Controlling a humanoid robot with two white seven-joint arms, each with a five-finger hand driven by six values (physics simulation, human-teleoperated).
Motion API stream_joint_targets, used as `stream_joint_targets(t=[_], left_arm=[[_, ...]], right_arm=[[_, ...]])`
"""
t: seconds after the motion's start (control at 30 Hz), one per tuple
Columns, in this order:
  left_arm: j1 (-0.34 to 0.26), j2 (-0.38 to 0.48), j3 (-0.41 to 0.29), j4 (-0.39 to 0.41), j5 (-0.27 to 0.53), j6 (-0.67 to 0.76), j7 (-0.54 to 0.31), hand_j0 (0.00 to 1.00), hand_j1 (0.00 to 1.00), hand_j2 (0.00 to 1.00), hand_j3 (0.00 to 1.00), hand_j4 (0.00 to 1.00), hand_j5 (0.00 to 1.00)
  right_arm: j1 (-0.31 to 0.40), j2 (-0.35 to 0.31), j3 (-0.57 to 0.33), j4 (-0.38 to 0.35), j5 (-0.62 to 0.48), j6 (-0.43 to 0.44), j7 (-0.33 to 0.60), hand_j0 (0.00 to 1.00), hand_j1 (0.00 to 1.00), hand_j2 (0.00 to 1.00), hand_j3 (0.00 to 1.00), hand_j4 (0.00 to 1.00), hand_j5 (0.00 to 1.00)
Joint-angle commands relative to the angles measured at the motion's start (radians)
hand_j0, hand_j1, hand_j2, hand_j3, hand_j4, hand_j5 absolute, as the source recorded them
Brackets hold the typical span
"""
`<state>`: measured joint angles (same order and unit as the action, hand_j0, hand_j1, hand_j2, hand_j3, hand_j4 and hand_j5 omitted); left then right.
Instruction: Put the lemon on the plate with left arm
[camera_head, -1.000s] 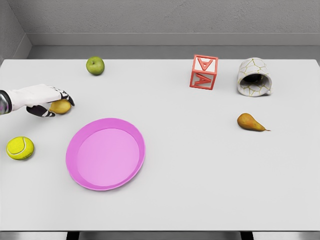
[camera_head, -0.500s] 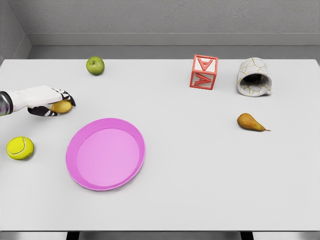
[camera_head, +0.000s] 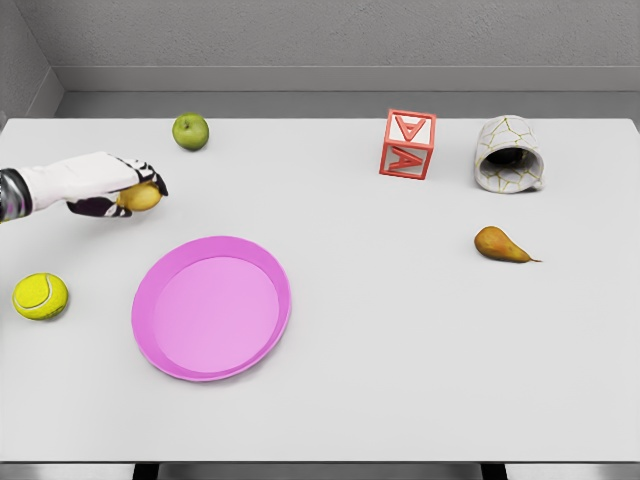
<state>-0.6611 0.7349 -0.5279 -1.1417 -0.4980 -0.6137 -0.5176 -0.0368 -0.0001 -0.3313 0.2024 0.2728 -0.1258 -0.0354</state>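
Table (camera_head: 400, 380): white, rectangular; far edge runs below a grey wall, near edge close to the bottom of the view. The wide middle and the whole near right quarter lie bare.

Left hand (camera_head: 112, 183): enters from the left edge at about 9 o'clock of the table, fingers curled around the lemon. Whether it is lifted off the surface cannot be told.

Lemon (camera_head: 141, 197): yellow, only partly visible under the fingers at the hand's tip. Long axis roughly left to right, the free end pointing toward 3 o'clock. It sits at about 11 o'clock of the plate, apart from it, with bare table between.

Plate (camera_head: 265, 265): pink, round, shallow rim, left of centre, nothing on it. Open surface all round its rim.

Tennis ball (camera_head: 40, 296): yellow-green, at 9 o'clock of the plate, near the left edge.

Apple (camera_head: 190, 131): green, near the far edge, at 1 o'clock of the hand.

Block (camera_head: 407, 144): red lettered cube, far right of centre.

Mug (camera_head: 508, 153): white, cracked pattern, on its side, mouth toward the viewer, just right of the block.

Pear (camera_head: 500, 245): brown, lying flat, stem toward 4 o'clock, near the right edge.
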Motion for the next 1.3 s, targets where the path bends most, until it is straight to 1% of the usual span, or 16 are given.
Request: stream_joint_targets(t=[0.0,0.07,0.17,0.4,0.63,0.7,0.77,0.8,0.83,0.87,0.93,1.0,1.07,1.1,1.17,1.27], left_arm=[[0.000,0.006,0.005,-0.047,0.041,0.003,-0.001,0.52,0.52,0.52,0.52,0.52,0.52],[0.002,0.020,0.005,-0.073,0.055,0.003,-0.001,0.52,0.52,0.52,0.52,0.52,0.52],[0.026,0.029,0.003,-0.147,0.064,0.003,-0.001,0.52,0.52,0.52,0.52,0.52,0.52],[0.104,0.066,0.006,-0.323,0.078,0.003,-0.001,0.51,0.51,0.51,0.51,0.51,0.51],[0.149,0.077,0.009,-0.438,0.079,0.003,-0.002,0.51,0.51,0.51,0.51,0.51,0.51],[0.187,0.090,0.011,-0.495,0.079,0.003,-0.002,0.51,0.51,0.51,0.51,0.51,0.51],[0.193,0.093,0.009,-0.510,0.079,0.003,-0.002,0.51,0.51,0.51,0.51,0.51,0.51],[0.212,0.096,0.011,-0.518,0.079,0.003,-0.012,0.51,0.51,0.51,0.51,0.51,0.51],[0.215,0.093,0.008,-0.524,0.087,0.003,-0.012,0.80,0.80,0.80,0.80,0.80,0.80],[0.215,0.093,0.014,-0.524,0.104,0.003,-0.012,1.00,1.00,1.00,1.00,1.00,1.00],[0.225,0.097,0.069,-0.510,0.121,0.003,-0.012,1.00,1.00,1.00,1.00,1.00,1.00],[0.235,0.098,0.135,-0.441,0.121,0.003,-0.010,1.00,1.00,1.00,1.00,1.00,1.00],[0.271,0.098,0.227,-0.366,0.121,0.003,-0.012,1.00,1.00,1.00,1.00,1.00,1.00],[0.276,0.098,0.253,-0.340,0.121,0.003,-0.012,1.00,1.00,1.00,1.00,1.00,1.00],[0.276,0.098,0.272,-0.283,0.118,0.003,-0.025,1.00,1.00,1.00,1.00,1.00,1.00],[0.299,0.098,0.273,-0.262,0.124,0.003,-0.039,1.00,1.00,1.00,1.00,1.00,1.00]], right_arm=[[0.000,0.000,0.000,0.000,-0.001,0.000,0.000,1.00,1.00,1.00,1.00,1.00,1.00],[0.000,0.000,0.000,0.000,0.000,0.000,0.000,1.00,1.00,1.00,1.00,1.00,1.00],[0.000,0.000,0.000,0.000,0.000,0.000,0.000,1.00,1.00,1.00,1.00,1.00,1.00],[0.000,0.000,0.000,0.000,0.000,0.000,0.000,1.00,1.00,1.00,1.00,1.00,1.00],[0.000,0.000,0.000,0.000,0.000,0.000,0.000,1.00,1.00,1.00,1.00,1.00,1.00],[0.000,0.000,0.000,0.000,0.000,0.000,0.000,1.00,1.00,1.00,1.00,1.00,1.00],[0.000,0.000,0.000,0.000,0.000,0.000,0.000,1.00,1.00,1.00,1.00,1.00,1.00],[0.000,0.000,0.000,0.000,0.000,0.000,0.000,1.00,1.00,1.00,1.00,1.00,1.00],[0.000,0.000,0.000,0.000,0.000,0.000,0.000,1.00,1.00,1.00,1.00,1.00,1.00],[0.000,0.000,0.000,0.000,0.000,0.000,0.000,1.00,1.00,1.00,1.00,1.00,1.00],[0.000,0.000,0.000,0.000,0.000,0.000,0.000,1.00,1.00,1.00,1.00,1.00,1.00],[0.000,0.000,0.000,0.000,0.000,0.000,0.000,1.00,1.00,1.00,1.00,1.00,1.00],[0.000,0.000,0.000,0.000,0.000,0.000,0.000,1.00,1.00,1.00,1.00,1.00,1.00],[0.000,0.000,0.000,0.000,0.000,0.000,0.000,1.00,1.00,1.00,1.00,1.00,1.00],[0.000,0.000,0.000,0.000,0.000,0.000,0.000,1.00,1.00,1.00,1.00,1.00,1.00],[0.000,0.000,0.000,0.000,0.000,0.000,0.000,1.00,1.00,1.00,1.00,1.00,1.00]])
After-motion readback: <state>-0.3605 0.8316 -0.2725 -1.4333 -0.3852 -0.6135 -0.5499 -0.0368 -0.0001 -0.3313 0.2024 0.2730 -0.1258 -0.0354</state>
